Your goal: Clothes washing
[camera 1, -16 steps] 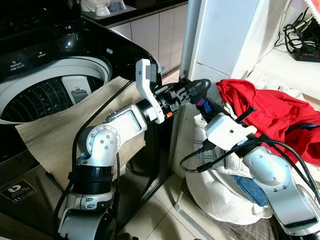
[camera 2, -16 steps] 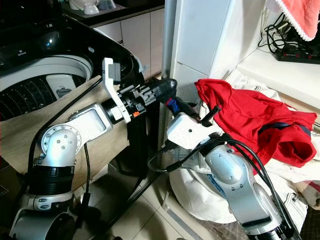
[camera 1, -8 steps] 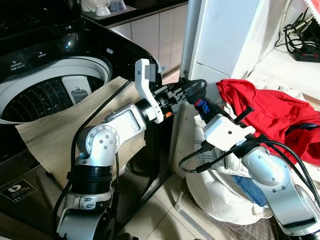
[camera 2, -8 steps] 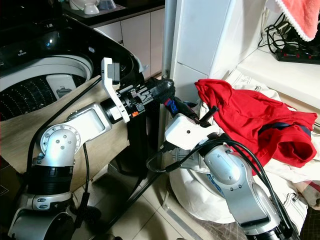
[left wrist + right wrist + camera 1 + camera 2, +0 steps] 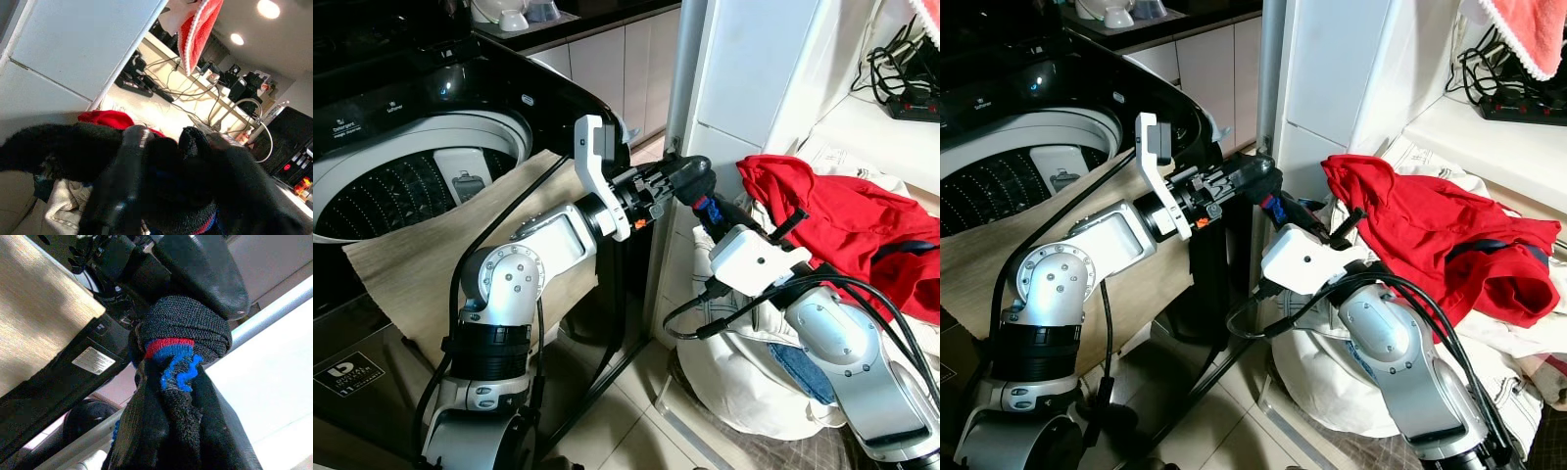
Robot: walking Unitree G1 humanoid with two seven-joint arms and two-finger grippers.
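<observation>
Mid-handover, by the look of it: a dark knitted sock with red and blue stripes [image 5: 183, 352] pinched in both claws at once, between the open top-loading black washing machine [image 5: 421, 166] and the heap of laundry. Left claw [image 5: 690, 178] closed on the sock's dark upper end, right claw [image 5: 166, 431] closed on the striped cuff just below, the two nearly touching. Sock held in the air beside the white cabinet edge, clear of the crumpled red garment [image 5: 832, 211] and the white cloth laundry bag [image 5: 744, 382] beneath it.

Likely next: right claw to let go, then left arm to swing back over the perforated steel drum [image 5: 401, 191] and drop the sock in. Needed: a firm left grip before release, lest the sock fall to the tiled floor.
</observation>
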